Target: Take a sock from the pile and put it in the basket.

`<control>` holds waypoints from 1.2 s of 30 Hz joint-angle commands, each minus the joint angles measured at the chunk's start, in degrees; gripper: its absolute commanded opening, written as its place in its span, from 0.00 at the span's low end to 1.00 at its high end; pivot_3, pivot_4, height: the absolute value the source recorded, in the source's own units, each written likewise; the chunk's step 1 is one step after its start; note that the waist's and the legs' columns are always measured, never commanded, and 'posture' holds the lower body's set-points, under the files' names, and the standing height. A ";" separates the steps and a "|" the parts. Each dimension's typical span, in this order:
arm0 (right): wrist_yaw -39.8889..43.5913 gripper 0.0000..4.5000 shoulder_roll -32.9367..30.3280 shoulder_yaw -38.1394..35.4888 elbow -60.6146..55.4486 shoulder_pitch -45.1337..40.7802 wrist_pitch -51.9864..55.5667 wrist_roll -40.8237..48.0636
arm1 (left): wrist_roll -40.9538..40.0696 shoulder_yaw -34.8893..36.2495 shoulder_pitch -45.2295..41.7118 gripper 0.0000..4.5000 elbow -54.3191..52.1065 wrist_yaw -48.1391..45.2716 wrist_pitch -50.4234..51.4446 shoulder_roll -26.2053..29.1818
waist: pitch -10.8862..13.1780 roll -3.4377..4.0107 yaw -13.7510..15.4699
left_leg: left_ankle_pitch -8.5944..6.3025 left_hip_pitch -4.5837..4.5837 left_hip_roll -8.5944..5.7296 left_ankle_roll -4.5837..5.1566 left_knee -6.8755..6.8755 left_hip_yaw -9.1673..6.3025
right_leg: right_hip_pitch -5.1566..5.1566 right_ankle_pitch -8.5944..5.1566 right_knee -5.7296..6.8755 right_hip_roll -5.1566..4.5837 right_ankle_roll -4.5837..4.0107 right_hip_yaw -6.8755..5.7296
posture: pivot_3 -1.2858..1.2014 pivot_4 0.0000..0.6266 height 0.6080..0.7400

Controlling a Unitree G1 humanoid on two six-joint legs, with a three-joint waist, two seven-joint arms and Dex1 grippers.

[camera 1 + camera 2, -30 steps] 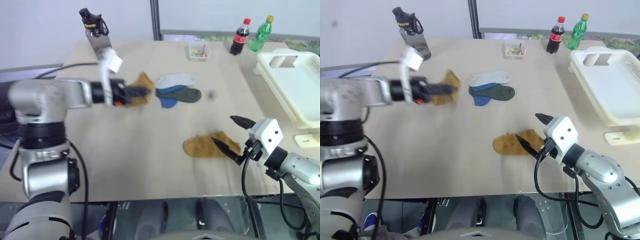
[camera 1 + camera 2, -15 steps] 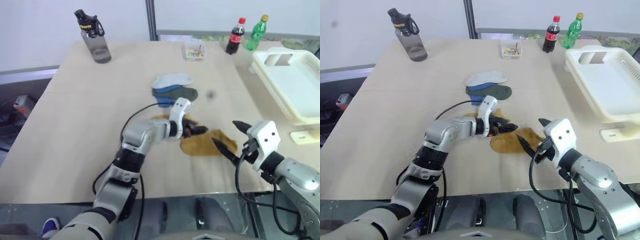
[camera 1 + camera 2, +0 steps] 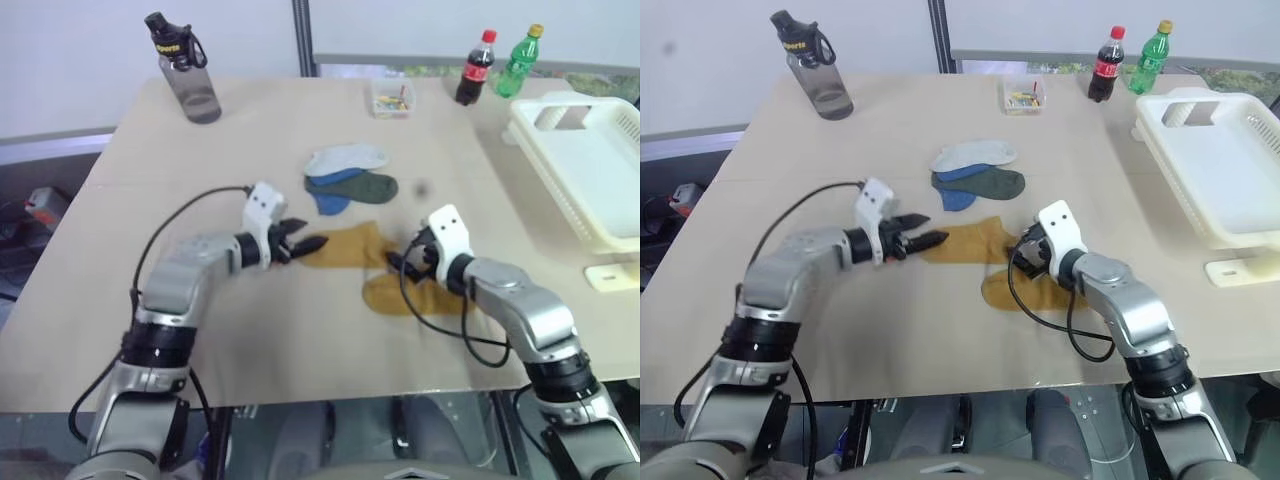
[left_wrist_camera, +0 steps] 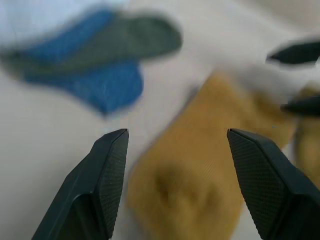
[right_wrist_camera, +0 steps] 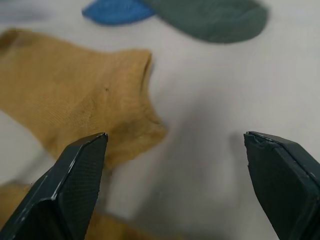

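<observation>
I see my left gripper (image 3: 305, 245) has let go its mustard sock (image 3: 345, 245); the right gripper (image 3: 400, 262), wide open and empty, closes in on it.

Grey bottle (image 3: 185, 65), cola (image 3: 475, 70), green bottle (image 3: 524, 63), clear box (image 3: 392, 99).

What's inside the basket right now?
The visible part of the basket looks bare, no sock in it. Its far-right end runs out of frame, so that part cannot be checked.
</observation>
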 commanded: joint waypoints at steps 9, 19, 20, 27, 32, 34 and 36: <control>6.11 0.02 0.55 0.63 2.34 -1.22 -4.59 -2.17 | -4.03 3.45 3.64 0.03 -1.71 0.65 0.80 -5.95 | -0.14 0.17 -0.10 | -0.14 0.65 0.05 0.25 0.01 -0.07 | 0.53 0.00 0.22 0.02 0.00 -0.05 | 0.52 0.24 1.00; 5.83 0.02 -10.08 -24.27 -40.57 15.19 21.05 17.04 | -30.95 8.31 -2.10 0.03 -15.66 -5.25 33.51 1.47 | -0.08 0.20 0.01 | -0.14 -0.08 0.10 0.24 -0.03 -0.49 | 0.00 -0.06 0.14 0.01 0.07 -0.36 | 0.52 0.24 1.00; 4.87 0.02 -10.20 -26.15 -42.50 17.25 22.37 17.41 | -30.79 7.52 -2.36 0.03 -15.75 -4.45 33.35 0.44 | -0.08 0.19 -0.07 | -0.15 -0.05 0.11 0.24 -0.05 -0.52 | 0.06 -0.09 0.12 0.01 0.08 -0.38 | 0.52 0.24 1.00; -0.49 0.02 -7.63 -31.56 -45.66 28.30 22.50 16.48 | -21.52 -2.60 -2.02 0.03 -11.28 0.96 25.34 -7.12 | -0.09 0.19 -0.25 | -0.13 0.35 0.01 0.24 0.05 -0.24 | 0.31 -0.08 0.20 0.05 0.10 -0.12 | 0.52 0.24 1.00; -1.22 0.02 -7.40 -28.94 -40.86 30.71 16.73 13.33 | -15.26 -7.31 -1.55 0.03 -9.48 2.26 19.15 -8.66 | -0.09 0.19 -0.38 | -0.14 0.43 0.07 0.24 0.03 -0.02 | 0.30 -0.08 0.20 0.14 0.09 0.10 | 0.52 0.24 1.00; -1.15 0.02 -7.69 -27.05 -38.17 30.89 13.92 11.51 | -13.67 -7.99 -1.29 0.03 -9.21 2.55 17.54 -8.65 | -0.09 0.19 -0.34 | -0.14 0.41 0.08 0.24 0.02 -0.03 | 0.29 -0.08 0.19 0.14 0.09 0.10 | 0.52 0.24 1.00; -1.09 0.02 -7.81 -25.48 -36.25 30.79 11.72 10.27 | -12.24 -8.35 -0.93 0.03 -9.46 2.60 16.28 -8.33 | -0.09 0.20 -0.28 | -0.14 0.39 0.08 0.24 0.02 -0.02 | 0.28 -0.08 0.18 0.14 0.09 0.10 | 0.52 0.24 1.00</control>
